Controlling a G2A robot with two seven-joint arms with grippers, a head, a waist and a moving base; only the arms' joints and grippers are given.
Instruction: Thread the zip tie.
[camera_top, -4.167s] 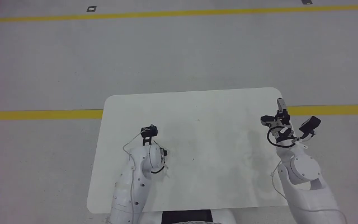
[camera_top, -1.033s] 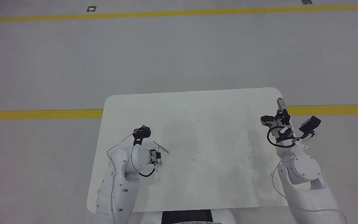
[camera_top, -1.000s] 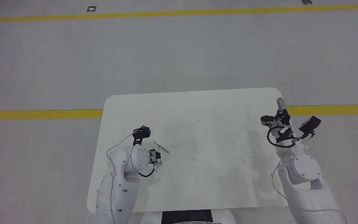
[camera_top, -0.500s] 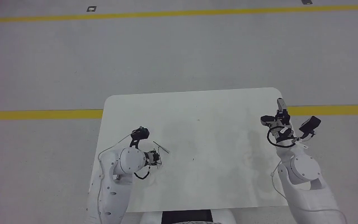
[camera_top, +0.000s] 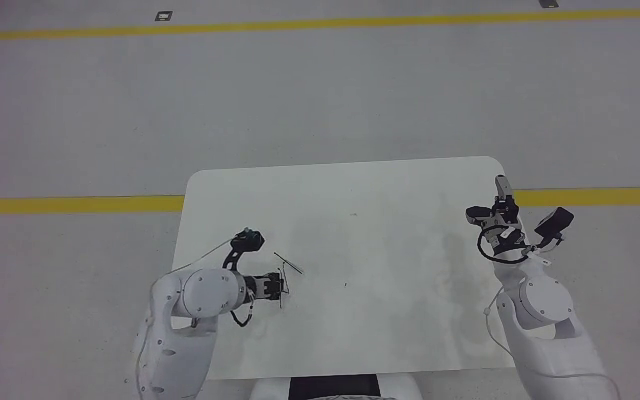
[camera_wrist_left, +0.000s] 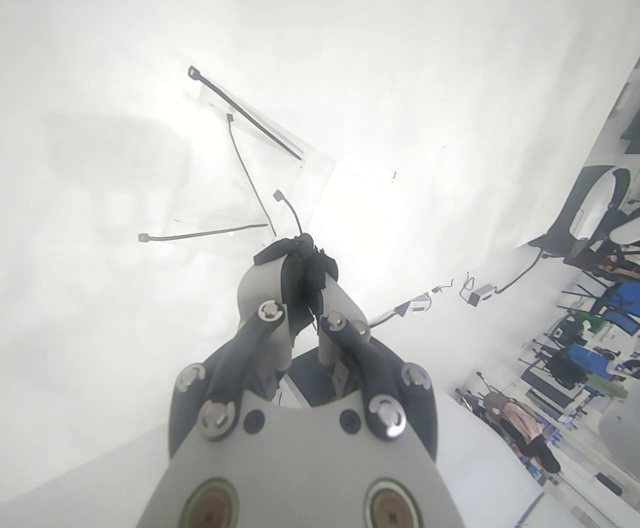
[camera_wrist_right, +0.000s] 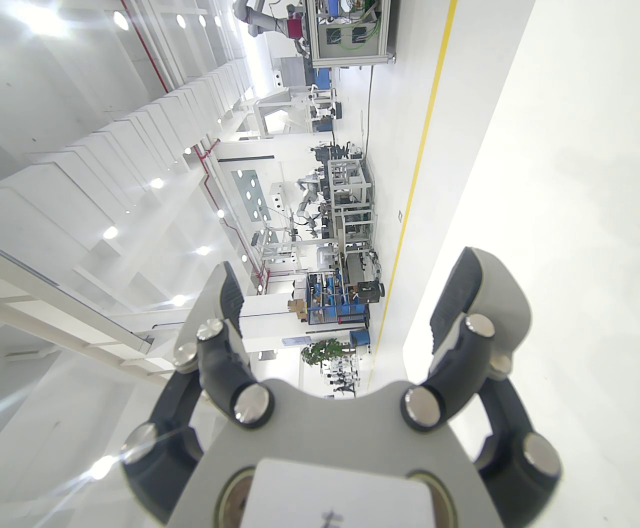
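Observation:
My left gripper (camera_wrist_left: 305, 249) is shut on a thin black zip tie (camera_wrist_left: 291, 209); the tie's short free end with its square head curves out past the fingertips. Three more black zip ties lie just beyond it on a clear sheet (camera_wrist_left: 314, 167): a long one (camera_wrist_left: 245, 113), a thinner one (camera_wrist_left: 248, 176) and one lying crosswise (camera_wrist_left: 200, 234). From above, the left gripper (camera_top: 277, 289) sits at the table's front left beside a loose zip tie (camera_top: 288, 264). My right gripper (camera_wrist_right: 350, 285) is open and holds nothing; it hangs at the table's right edge (camera_top: 503, 195).
The white table (camera_top: 400, 200) is bare between the two arms. Grey floor with yellow lines surrounds it. In the right wrist view the table edge runs past the right gripper, with the hall beyond.
The left arm's elbow has swung outward to the left while its gripper rose a little above the zip ties. The right arm has not moved.

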